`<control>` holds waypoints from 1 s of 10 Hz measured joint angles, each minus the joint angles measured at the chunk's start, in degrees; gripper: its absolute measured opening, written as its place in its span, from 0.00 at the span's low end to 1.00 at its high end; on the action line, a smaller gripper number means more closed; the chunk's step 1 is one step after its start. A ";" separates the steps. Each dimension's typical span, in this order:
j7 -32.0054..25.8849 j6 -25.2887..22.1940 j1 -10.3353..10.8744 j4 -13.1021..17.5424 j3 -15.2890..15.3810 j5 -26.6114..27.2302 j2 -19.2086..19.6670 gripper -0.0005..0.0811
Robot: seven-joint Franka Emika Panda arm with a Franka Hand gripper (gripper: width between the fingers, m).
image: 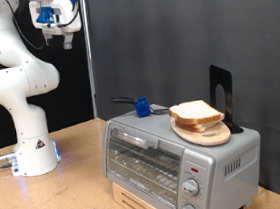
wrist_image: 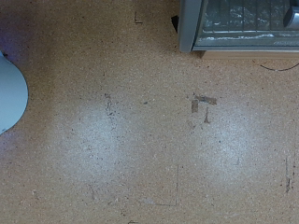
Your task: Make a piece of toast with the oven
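With the gripper high above the counter, its fingers spread wide, the toast overhangs the board atop the shut oven and could slide off if nudged.

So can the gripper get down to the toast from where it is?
Probably yes. The gripper hangs high near the exterior view's top, far from the toast, which lies uncovered on a wooden board atop the oven, nothing above it.
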 joint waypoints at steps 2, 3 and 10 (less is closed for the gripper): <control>-12.31 0.27 1.44 0.00 -0.36 -2.64 -0.47 0.99; -18.46 2.11 1.99 -0.48 -0.67 -5.00 -0.82 0.99; -48.52 18.63 6.72 -5.50 -5.16 -10.38 -4.72 0.99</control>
